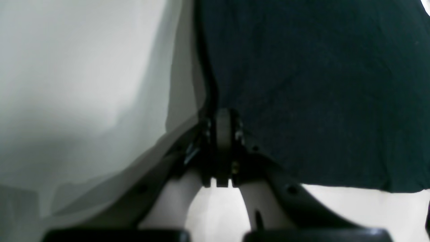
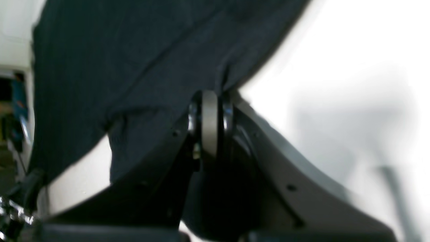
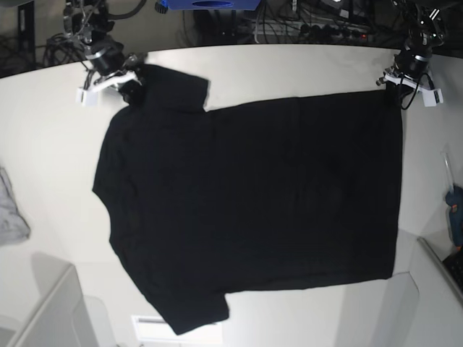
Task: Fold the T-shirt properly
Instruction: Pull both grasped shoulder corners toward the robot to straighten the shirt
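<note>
Left wrist view: left gripper [image 1: 223, 134], jaws pinching T-shirt [image 1: 319, 94] edge. Right wrist view: right gripper [image 2: 210, 124], jaws clamped on black cloth. Base view: shirt spread flat on white table [image 3: 289, 65], plain side up.

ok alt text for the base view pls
A black T-shirt lies spread flat, plain side up, on a white table. The right claw pinches a far sleeve; the left claw pinches the far hem corner. A small grey cloth lies at the table's left edge.
</note>
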Controlling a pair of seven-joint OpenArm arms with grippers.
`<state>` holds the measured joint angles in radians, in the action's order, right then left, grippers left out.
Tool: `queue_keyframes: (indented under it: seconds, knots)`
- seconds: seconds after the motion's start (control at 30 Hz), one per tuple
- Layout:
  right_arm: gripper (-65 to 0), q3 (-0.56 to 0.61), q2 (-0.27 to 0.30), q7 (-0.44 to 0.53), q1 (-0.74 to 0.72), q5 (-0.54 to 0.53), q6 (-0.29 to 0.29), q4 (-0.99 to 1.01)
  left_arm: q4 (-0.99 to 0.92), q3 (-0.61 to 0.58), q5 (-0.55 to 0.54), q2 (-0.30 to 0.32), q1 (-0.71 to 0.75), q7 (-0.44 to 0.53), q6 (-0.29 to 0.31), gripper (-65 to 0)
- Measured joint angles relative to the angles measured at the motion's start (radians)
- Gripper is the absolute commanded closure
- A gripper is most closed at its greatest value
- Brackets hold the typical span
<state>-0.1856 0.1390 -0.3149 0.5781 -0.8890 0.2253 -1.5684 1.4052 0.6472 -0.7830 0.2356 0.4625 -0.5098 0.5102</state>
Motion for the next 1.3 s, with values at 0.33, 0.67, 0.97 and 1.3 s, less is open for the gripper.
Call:
queue_keyframes:
  seconds: [0.33,0.67,0.97,1.3]
  knots:
    - [0.0,0.001,-0.005,-0.026,0.116,0.018,-0.019,-0.090,0.018,0.002,-0.005,0.019,0.076,0.015,0.011,0.0]
    - [0.0,0.004,-0.005,-0.085,0.215,0.060,-0.060,-0.204,0.197,0.007,0.018,0.017,0.181,-0.017,-0.002,0.0]
    - [0.0,0.005,-0.007,-0.090,0.265,0.060,-0.065,-0.340,0.221,0.114,0.019,0.016,0.235,-0.023,0.002,0.0]
    - [0.0,0.007,-0.006,-0.098,0.203,0.059,-0.071,-0.375,0.306,0.112,0.018,0.009,0.244,-0.026,-0.005,0.0]
